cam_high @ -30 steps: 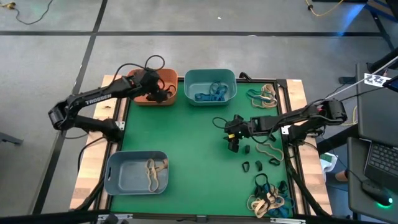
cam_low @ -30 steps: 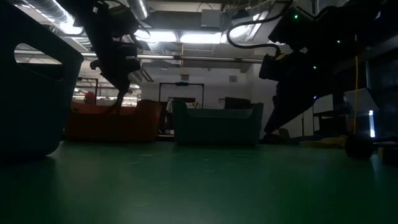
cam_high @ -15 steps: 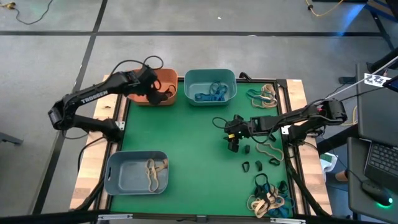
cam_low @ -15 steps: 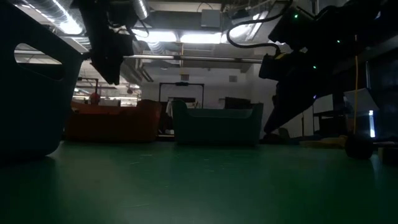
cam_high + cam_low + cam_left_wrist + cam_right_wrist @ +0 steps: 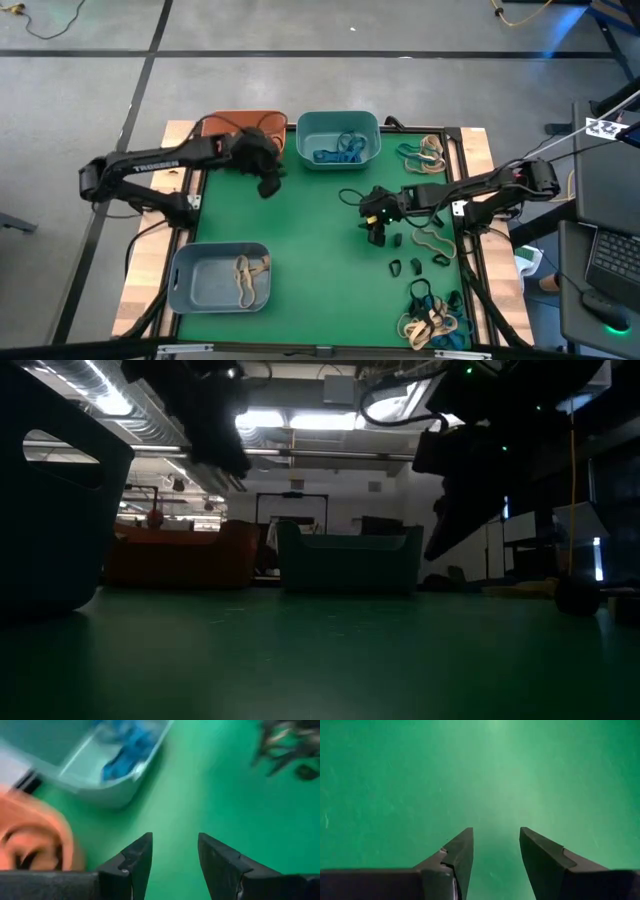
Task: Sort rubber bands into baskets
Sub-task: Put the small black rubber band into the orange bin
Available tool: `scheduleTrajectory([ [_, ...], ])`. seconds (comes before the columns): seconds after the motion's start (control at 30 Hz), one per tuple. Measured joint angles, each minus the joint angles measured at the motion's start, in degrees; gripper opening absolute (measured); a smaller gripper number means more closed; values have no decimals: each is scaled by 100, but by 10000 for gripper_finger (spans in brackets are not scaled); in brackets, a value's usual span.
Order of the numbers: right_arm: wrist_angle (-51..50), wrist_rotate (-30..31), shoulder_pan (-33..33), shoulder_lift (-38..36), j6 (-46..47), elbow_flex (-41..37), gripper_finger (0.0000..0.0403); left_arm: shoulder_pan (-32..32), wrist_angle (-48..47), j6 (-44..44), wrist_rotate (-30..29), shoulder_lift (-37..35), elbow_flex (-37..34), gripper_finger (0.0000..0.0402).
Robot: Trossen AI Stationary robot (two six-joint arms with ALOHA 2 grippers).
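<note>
Sorting is partly done: blue bands lie in the teal basket [image 5: 338,139], tan ones in the grey-blue basket [image 5: 219,277], and the orange basket [image 5: 247,125] sits partly under the left arm. The left gripper [image 5: 174,856] hangs beside it, jaws spread and empty. The right gripper [image 5: 495,851], jaws also spread and empty, faces bare mat, with loose black bands [image 5: 416,265] nearby and mixed heaps [image 5: 432,318] well apart.

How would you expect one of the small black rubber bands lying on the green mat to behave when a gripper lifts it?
A black rubber band is a thin little loop, so it is probably floppy and very light. Lying flat on the mat, it may be hard to pinch. It is unlikely to roll.
</note>
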Motion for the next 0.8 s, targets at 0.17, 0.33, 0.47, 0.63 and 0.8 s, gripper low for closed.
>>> scheduleTrajectory([
  [0.17, -1100, -189, 0, -80, 18, 236, 160, -706, 933, 52, -8, 82, -211, 155],
  [0.33, -1981, -396, 119, -218, 225, 298, 160, -1173, 1749, 176, -15, 281, -489, 155],
  [0.47, -2600, -401, 414, -349, 506, 297, 160, -1426, 2105, 202, -15, 596, -571, 155],
  [0.63, -3260, -448, 866, -528, 1031, 296, 160, -1598, 2492, 207, -19, 978, -612, 155],
  [0.8, -3430, -470, 1321, -681, 1471, 296, 160, -1635, 2717, 207, -21, 1306, -613, 155],
])
